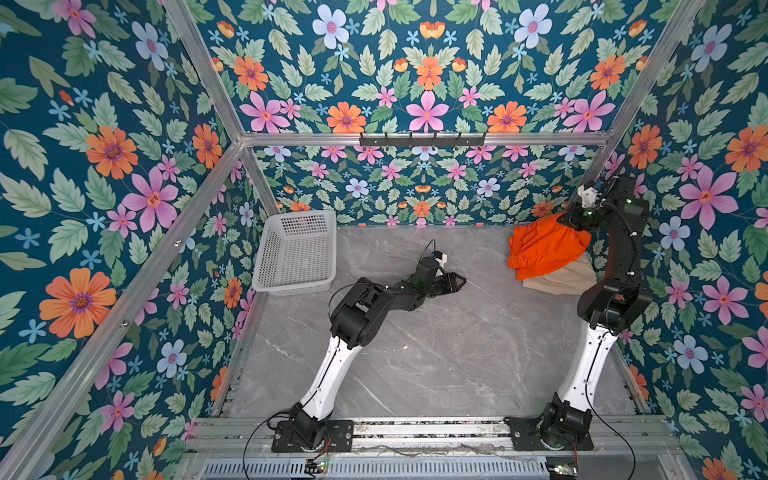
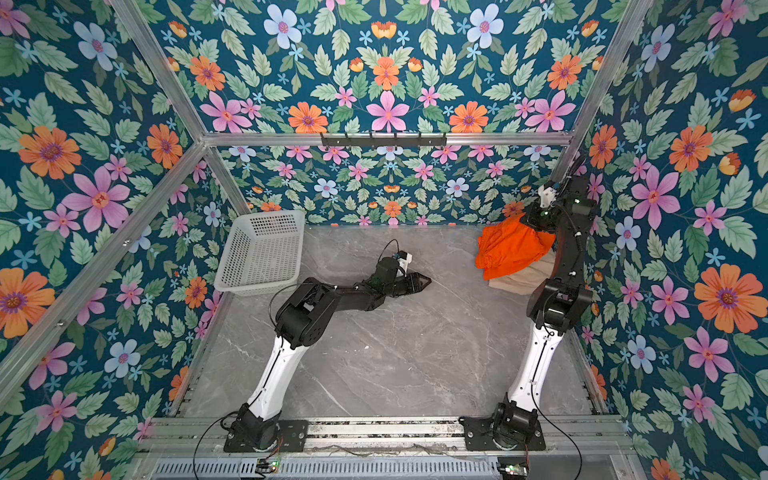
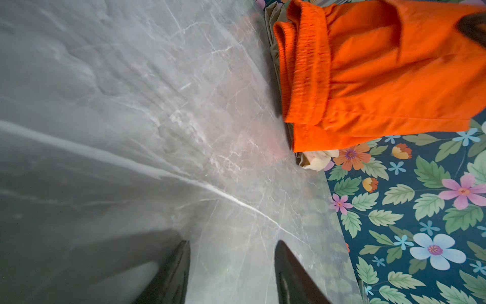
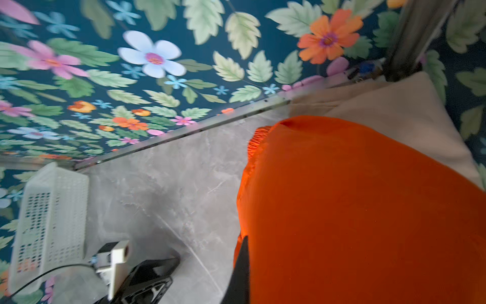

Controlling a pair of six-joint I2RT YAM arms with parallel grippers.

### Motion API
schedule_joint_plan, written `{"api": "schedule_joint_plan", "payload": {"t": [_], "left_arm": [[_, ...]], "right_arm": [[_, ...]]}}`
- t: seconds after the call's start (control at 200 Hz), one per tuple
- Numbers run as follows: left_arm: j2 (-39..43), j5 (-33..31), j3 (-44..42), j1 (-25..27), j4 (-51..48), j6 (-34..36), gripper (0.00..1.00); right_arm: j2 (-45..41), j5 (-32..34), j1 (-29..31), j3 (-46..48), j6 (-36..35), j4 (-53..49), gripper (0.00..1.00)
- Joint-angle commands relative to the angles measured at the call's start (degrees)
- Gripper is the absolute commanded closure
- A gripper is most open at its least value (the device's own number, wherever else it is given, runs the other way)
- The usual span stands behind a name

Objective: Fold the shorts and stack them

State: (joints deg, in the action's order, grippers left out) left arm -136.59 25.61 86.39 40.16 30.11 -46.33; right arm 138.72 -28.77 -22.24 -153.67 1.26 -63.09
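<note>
Grey marble-patterned tabletop (image 1: 436,353) filled the floor of a booth lined with dark teal floral wallpaper (image 1: 415,83). At the far right corner of that surface, we saw the bright orange cloth shorts (image 1: 542,245) hanging bunched in the air, gathered to a point at their upper right. The right gripper (image 1: 581,224) was clenched on that gathered point, its fingertips buried in the fabric. In the right wrist view, the orange cloth covered most of the frame, with one dark finger (image 4: 243,263) against its edge.

Beneath the orange pair, the beige cloth shorts (image 1: 565,278) lay flat on the tabletop against the right wall, partly covered from above by the hanging orange fabric. We could not tell whether the two pairs touched.

Near the middle of the tabletop, well apart from both pairs, the left gripper (image 1: 455,281) sat low over the bare surface, pointing toward the shorts. Its jaws stood partly apart and nothing was between them.

Against the far left wall, a white perforated plastic basket (image 1: 270,253) rested upright on the tabletop.
</note>
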Motion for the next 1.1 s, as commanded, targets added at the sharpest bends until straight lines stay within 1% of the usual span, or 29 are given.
{"api": "schedule_joint_plan", "payload": {"t": [0.0, 0.045, 0.08, 0.15, 0.215, 0.29, 0.365, 0.51, 0.61, 0.655, 0.72, 0.775, 0.83, 0.875, 0.955, 1.02, 1.09], "left_arm": [[-0.43, -0.52, -0.81, 0.00, -4.80, 0.18, 0.46], [-0.53, -0.53, -1.16, 0.00, -4.63, 0.11, 0.46], [-0.51, -0.48, -1.36, 0.00, -4.53, 0.02, 0.46], [-0.52, -0.38, -1.59, 0.00, -4.53, -0.09, 0.46], [-0.37, -0.52, -1.77, 0.00, -4.71, 0.01, 0.45], [-0.12, -0.64, -2.00, 0.00, -4.80, 0.18, 0.46], [-0.11, -0.79, -1.85, -0.01, -4.88, 0.29, 0.46], [-0.08, -0.94, -1.76, 0.00, -4.80, 0.26, 0.46], [0.14, -0.91, -2.04, 0.00, -4.80, 0.18, 0.46], [0.27, -1.00, -2.19, 0.00, -4.80, 0.27, 0.46], [0.45, -1.01, -2.40, 0.00, -4.63, 0.30, 0.46], [0.39, -1.01, -2.40, -0.01, -4.62, 0.40, 0.46], [0.45, -1.00, -2.42, 0.00, -4.53, 0.36, 0.46], [0.45, -0.92, -2.47, 0.00, -4.53, 0.36, 0.46], [0.69, -0.93, -2.81, -0.08, -4.44, 0.31, 0.46], [0.99, -0.99, -3.36, -0.20, -4.42, 0.50, 0.46], [1.50, -1.18, -4.10, -0.35, -4.36, 0.61, 0.46]], "right_arm": [[4.42, 6.39, -1.08, -0.58, 0.27, -2.35, 0.96], [6.81, 7.66, -1.48, -0.76, 0.77, -3.09, 0.89], [8.47, 9.58, -1.59, -0.79, 1.62, -2.98, 0.81], [11.45, 13.25, -1.60, -2.35, 2.95, -3.29, 0.61], [11.93, 18.21, -1.66, -3.85, 4.13, -3.58, 0.52], [9.81, 23.24, -1.60, -2.09, 5.10, -2.05, 0.48], [5.92, 26.86, -1.49, 1.80, 5.92, 0.21, 0.41], [-2.04, 34.12, 0.06, 9.96, 5.14, 4.60, 0.38], [-6.31, 38.64, 1.48, 13.18, 4.16, 7.00, 0.37], [-7.91, 37.74, 1.91, 14.57, 3.88, 8.33, 0.37], [-10.16, 33.29, 2.76, 18.63, 2.09, 12.30, 0.37], [-11.17, 27.58, 3.44, 21.92, 0.66, 15.70, 0.37], [-10.04, 23.00, 3.85, 22.69, 0.88, 16.83, 0.38], [-7.53, 19.73, 3.87, 21.09, 1.65, 16.00, 0.38], [-0.69, 17.05, 3.96, 14.96, 3.33, 11.35, 0.38], [4.99, 16.65, 3.97, 9.94, 4.47, 7.53, 0.39], [9.65, 16.30, 4.07, 6.49, 5.47, 4.34, 0.39]]}}
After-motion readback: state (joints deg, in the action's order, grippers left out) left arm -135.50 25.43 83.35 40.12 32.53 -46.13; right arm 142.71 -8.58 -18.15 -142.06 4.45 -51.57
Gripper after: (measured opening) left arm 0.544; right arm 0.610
